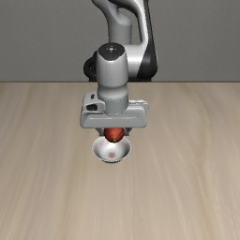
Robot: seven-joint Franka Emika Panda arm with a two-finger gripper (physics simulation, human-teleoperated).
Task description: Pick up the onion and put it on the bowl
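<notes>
One broad wooden table (47,192) takes up most of what we see, its pale grain running from front to back, and behind it stands a plain grey wall (37,37). Next in size is the robot arm (129,23), grey and white with dark joints. It comes down from the top edge a little to the exterior view's right of centre and bends toward the middle of the table. At its end we find the gripper (113,129), pointing straight down, with its light grey wrist cylinder upright and its wide flat body lying crosswise. Directly below it sits the bowl (97,148), a small pale dish resting on the table near the middle, with a soft shadow under it. Smallest of all is the onion (113,136), a reddish-brown round thing (we see just its lower part, since the gripper body covers its top). It lies right under the gripper and over the centre of the bowl. A reddish glint shows on the bowl's inner surface beneath it. We cannot tell whether the onion rests in the bowl or hangs just above it, nor whether the claw is pinching it or spread apart.
</notes>
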